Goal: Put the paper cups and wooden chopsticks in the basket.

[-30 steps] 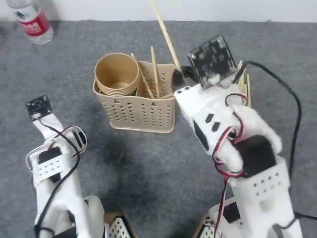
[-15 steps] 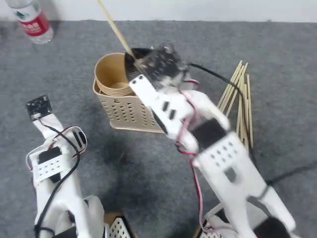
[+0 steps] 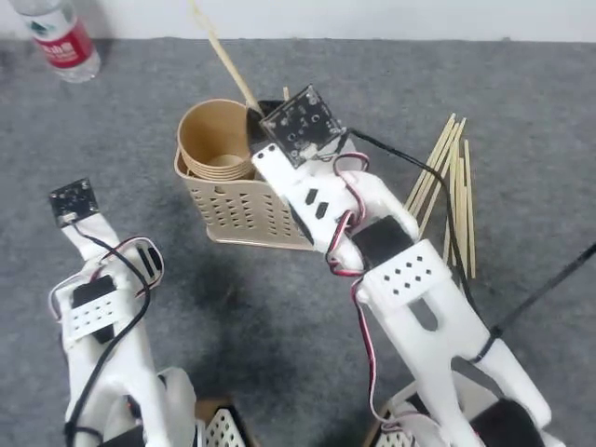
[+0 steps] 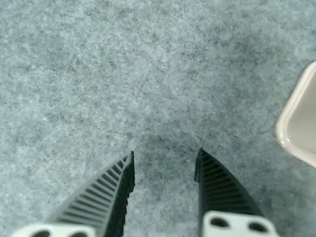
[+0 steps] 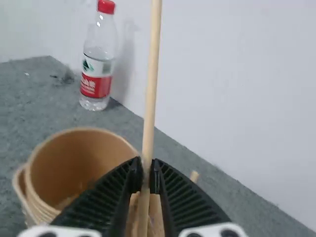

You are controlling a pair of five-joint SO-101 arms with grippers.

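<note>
Holding one pale, round wooden chopstick, right jaws clenched on it above the basket, beside stacked tan paper cups. Loose chopsticks fan out at 2 o'clock on the grey carpeted bench. Left jaws released over carpet at 8 o'clock; open room at 6 o'clock.

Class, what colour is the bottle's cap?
Red; the cap shows best in the right wrist view.

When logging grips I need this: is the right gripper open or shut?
Shut: the right gripper clamps the wooden chopstick, its jaws touching it on both sides with no gap.
</note>
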